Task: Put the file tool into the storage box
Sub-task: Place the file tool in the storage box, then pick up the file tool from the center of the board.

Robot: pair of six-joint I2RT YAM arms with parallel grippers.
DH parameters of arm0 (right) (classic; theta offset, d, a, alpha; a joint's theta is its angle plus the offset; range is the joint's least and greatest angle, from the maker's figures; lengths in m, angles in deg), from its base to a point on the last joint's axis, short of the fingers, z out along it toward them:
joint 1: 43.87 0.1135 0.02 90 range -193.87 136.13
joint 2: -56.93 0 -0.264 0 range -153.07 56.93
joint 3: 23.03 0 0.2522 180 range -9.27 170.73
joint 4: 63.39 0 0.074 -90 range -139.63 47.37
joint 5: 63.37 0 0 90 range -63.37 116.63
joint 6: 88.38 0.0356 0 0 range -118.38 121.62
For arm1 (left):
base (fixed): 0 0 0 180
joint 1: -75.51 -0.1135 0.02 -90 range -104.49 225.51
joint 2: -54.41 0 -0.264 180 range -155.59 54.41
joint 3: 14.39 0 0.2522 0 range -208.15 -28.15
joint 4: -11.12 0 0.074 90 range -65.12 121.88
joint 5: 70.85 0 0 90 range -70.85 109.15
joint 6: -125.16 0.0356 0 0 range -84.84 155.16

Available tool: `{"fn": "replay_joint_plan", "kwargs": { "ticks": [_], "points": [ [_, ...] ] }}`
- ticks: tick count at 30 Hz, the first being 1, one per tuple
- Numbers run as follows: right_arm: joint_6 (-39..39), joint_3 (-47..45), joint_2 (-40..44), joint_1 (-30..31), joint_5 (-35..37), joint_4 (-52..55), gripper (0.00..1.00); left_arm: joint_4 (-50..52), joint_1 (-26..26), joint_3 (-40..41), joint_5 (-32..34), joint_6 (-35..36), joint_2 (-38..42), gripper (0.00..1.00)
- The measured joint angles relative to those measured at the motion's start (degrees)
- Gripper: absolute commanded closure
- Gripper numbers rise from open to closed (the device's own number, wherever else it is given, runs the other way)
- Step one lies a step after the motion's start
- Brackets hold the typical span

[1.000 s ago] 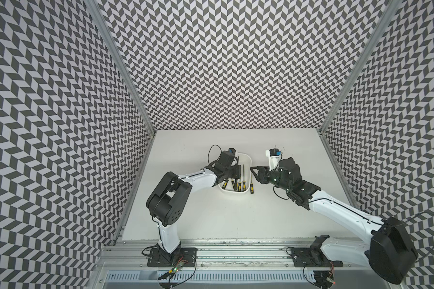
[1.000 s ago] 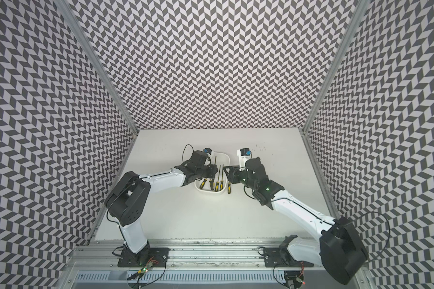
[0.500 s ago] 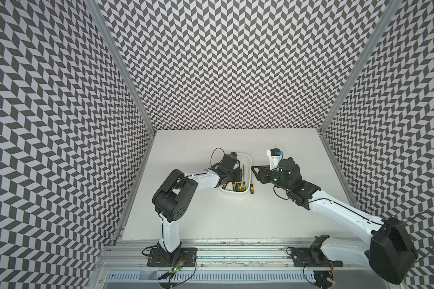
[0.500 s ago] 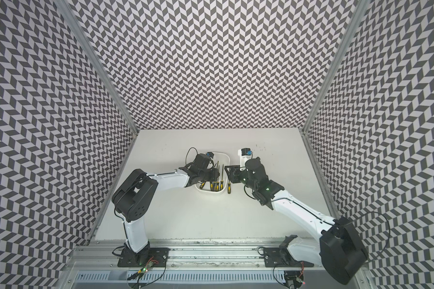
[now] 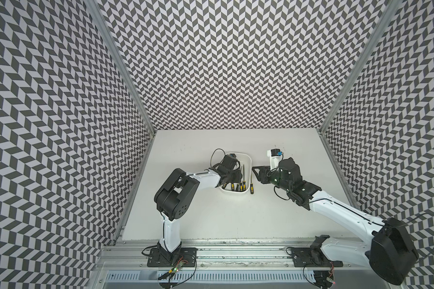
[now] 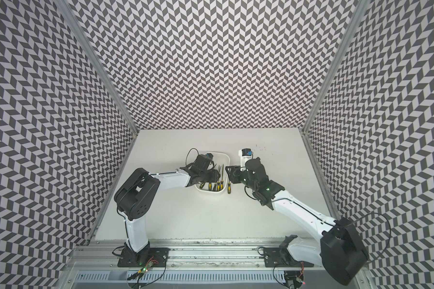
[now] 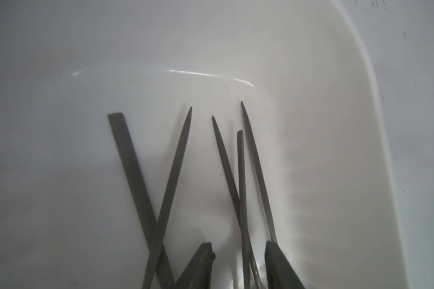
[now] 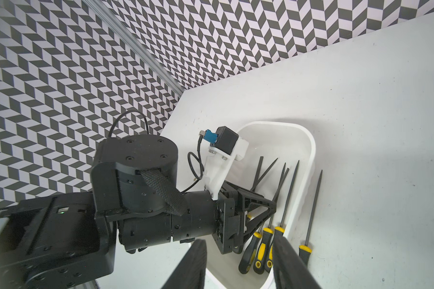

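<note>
- The storage box (image 5: 233, 196) sits mid-table and holds five files (image 7: 133, 170). Their dark blades point toward the far end and their yellow-and-black handles bunch at the near end. Two blades on the left cross each other, and two more overlap further right.
- One file (image 5: 251, 187) is not yet stored. It lies flat on the table (image 5: 211, 220) just right of the box and parallel to its long wall, handle toward the near side.
- The left claw (image 7: 238, 262) is down inside the box above the handles. Its jaws are spread and pinch nothing, though a couple of blades run through the gap between them.
- The right claw (image 5: 258, 174) hovers just right of the box, near the stray file. Its jaws are parted and empty.
- Risk: if the left claw lifts carelessly, a finger could catch one of those blades and drag it up or flick it over the rim.
- Risk: the stray file is thin and close to the wall, so a finger coming down on that side may hit the rim and shove the box, or the shaft may slip out of the pinch.
- Risk: both claws crowd the same stretch of the box — they could knock together.
</note>
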Motion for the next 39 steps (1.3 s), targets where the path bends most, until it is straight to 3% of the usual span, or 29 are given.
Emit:
{"fn": "replay_joint_plan", "kwargs": {
  "ticks": [7,15,23,32,39],
  "points": [
    [-0.11,0.00,0.02,0.00,0.44,0.26,0.52,2.10,0.00,0.00,1.25,0.02,6.25,0.59],
    [1.31,0.04,-2.73,-1.55,6.21,1.60,0.52,1.99,-0.02,-0.55,3.85,0.48,12.83,0.58],
    [1.64,1.68,-14.29,-2.89,4.37,6.32,0.54,0.92,-2.56,-4.15,5.35,1.49,13.16,0.58],
    [1.64,1.60,-16.41,-1.40,3.74,6.93,0.54,-0.85,-8.04,-4.81,5.20,1.51,13.51,0.57],
    [2.10,0.26,-20.65,0.59,3.45,6.60,0.54,-1.88,-9.11,-4.28,5.18,1.51,16.37,0.57]
  ]
}}
